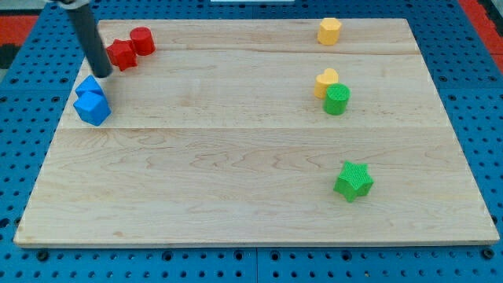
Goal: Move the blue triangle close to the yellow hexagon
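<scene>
The blue triangle (pixel 89 85) lies near the board's left edge, touching a blue cube (pixel 93 108) just below it. The yellow hexagon (pixel 329 31) sits at the view's top right, far from the triangle. My tip (pixel 103 73) is at the end of the dark rod, just above and right of the blue triangle, close to or touching its upper right edge. It stands between the triangle and a red star (pixel 121 54).
A red cylinder (pixel 142 41) sits next to the red star at the top left. A yellow heart (pixel 326 80) touches a green cylinder (pixel 337 99) at the right. A green star (pixel 353 181) lies at the lower right. The wooden board (pixel 236 157) rests on a blue pegboard.
</scene>
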Action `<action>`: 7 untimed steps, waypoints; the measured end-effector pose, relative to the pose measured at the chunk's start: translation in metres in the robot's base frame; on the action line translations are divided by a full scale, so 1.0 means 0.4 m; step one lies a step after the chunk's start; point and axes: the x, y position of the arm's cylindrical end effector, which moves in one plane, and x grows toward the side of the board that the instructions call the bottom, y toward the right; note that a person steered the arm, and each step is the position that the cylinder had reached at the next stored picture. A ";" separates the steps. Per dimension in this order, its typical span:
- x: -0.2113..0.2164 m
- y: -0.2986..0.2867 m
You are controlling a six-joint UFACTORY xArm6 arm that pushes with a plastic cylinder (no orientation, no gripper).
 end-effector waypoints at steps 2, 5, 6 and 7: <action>0.102 -0.088; 0.156 0.028; 0.107 0.077; 0.044 0.109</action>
